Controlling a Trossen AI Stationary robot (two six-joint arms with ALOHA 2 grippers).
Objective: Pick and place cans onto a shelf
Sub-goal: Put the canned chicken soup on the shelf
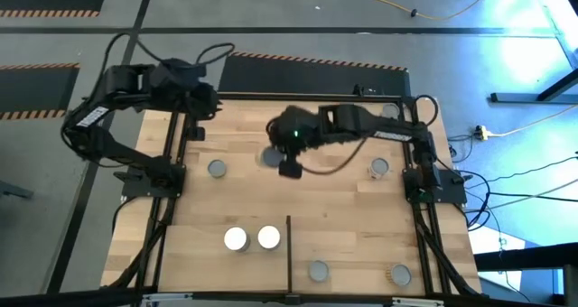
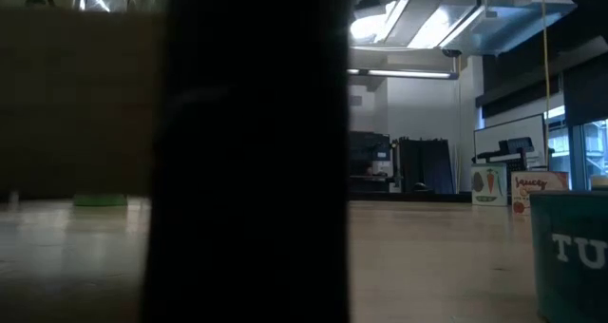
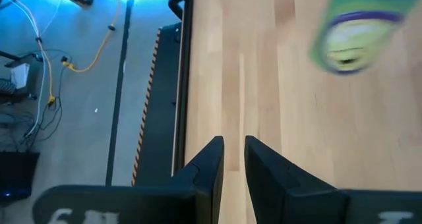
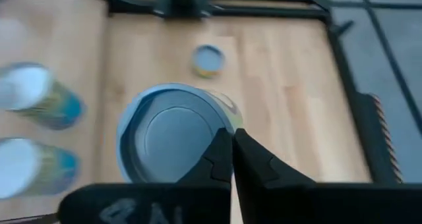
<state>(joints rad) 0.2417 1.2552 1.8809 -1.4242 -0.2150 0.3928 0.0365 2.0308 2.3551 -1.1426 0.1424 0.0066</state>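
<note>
Several cans stand upright on the shelf (image 1: 352, 217), a pale board in a black frame with a thin divider bar (image 1: 289, 253). Grey-topped cans stand at the left (image 1: 217, 169) and at the right (image 1: 379, 168). Two white-topped cans (image 1: 236, 239) (image 1: 268, 237) stand near the front. My right gripper (image 1: 289, 167) is shut, its tips (image 4: 232, 140) by the rim of the middle can (image 4: 171, 135). My left gripper (image 3: 234, 148) hovers at the board's far left, open by a narrow gap and empty. A green-labelled can (image 3: 349, 39) lies ahead of it. My right gripper has its shut fingertips (image 4: 224, 145) pointing down at the edge of the middle can's grey top (image 4: 221, 122). They hold it. The can is held up above the board.
Two more cans (image 1: 318, 271) (image 1: 400, 274) stand at the front right and one (image 1: 390, 111) at the far right corner. In the low view a dark upright shape (image 2: 247, 152) fills the middle, with a teal can (image 2: 570, 256) at the right. Cables lie on the floor around the table.
</note>
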